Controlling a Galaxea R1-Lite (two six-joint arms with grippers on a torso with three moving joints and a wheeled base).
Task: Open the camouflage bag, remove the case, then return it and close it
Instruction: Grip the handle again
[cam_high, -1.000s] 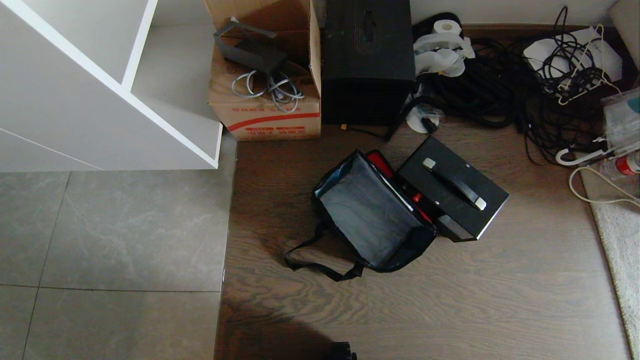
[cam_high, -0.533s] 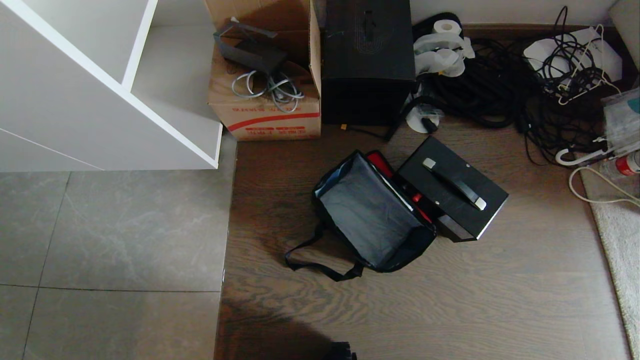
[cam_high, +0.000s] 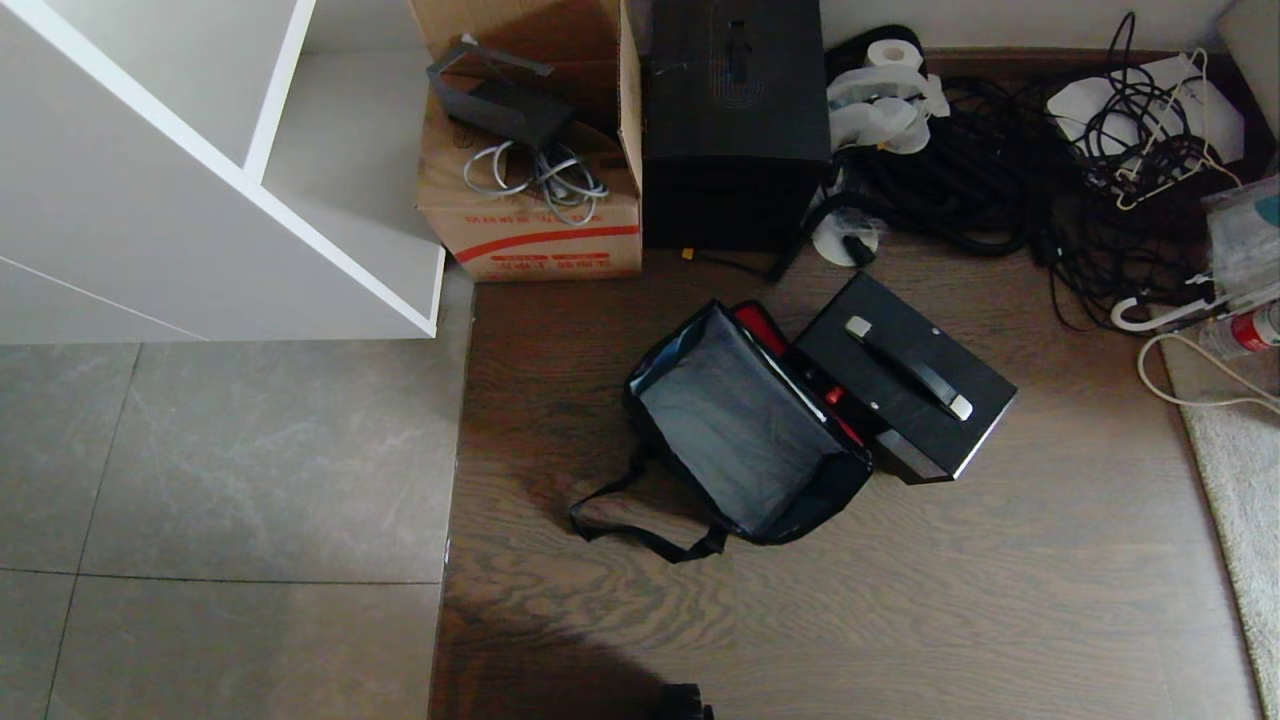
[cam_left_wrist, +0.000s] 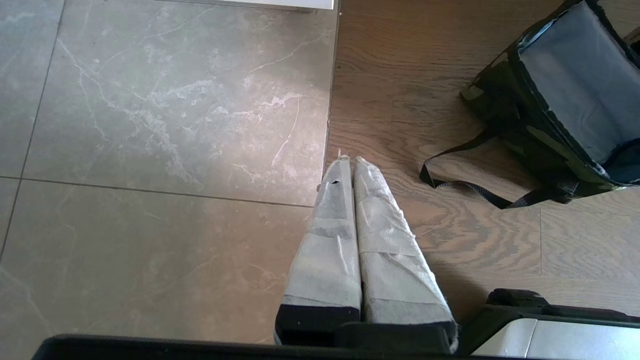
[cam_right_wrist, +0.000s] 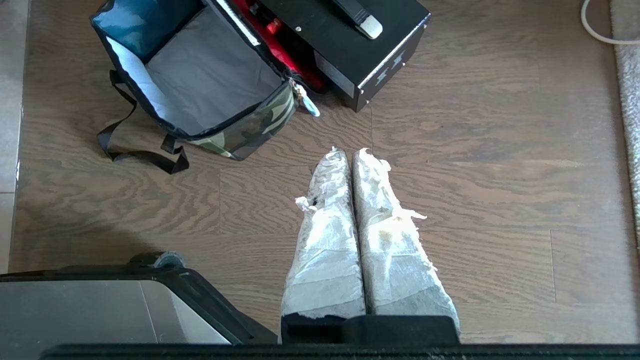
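Note:
The camouflage bag (cam_high: 740, 430) stands open on the wooden floor, its grey inside showing and its black strap (cam_high: 640, 535) trailing toward me. A red flap (cam_high: 765, 330) lies between it and the case (cam_high: 905, 375), a flat black box with a black handle on silver mounts, resting outside the bag against its right side. In the right wrist view the bag (cam_right_wrist: 250, 125), its white zipper pull (cam_right_wrist: 309, 106) and the case (cam_right_wrist: 350, 45) lie ahead of my right gripper (cam_right_wrist: 350, 151), which is shut and empty. My left gripper (cam_left_wrist: 351, 160) is shut and empty, off to the left of the bag (cam_left_wrist: 545, 145).
A cardboard box (cam_high: 530, 150) and a taller black box (cam_high: 735, 130) stand behind the bag. Tangled black cables (cam_high: 1000, 170) fill the back right. A white shelf unit (cam_high: 200, 180) is at the left and a pale rug (cam_high: 1240, 480) at the right edge.

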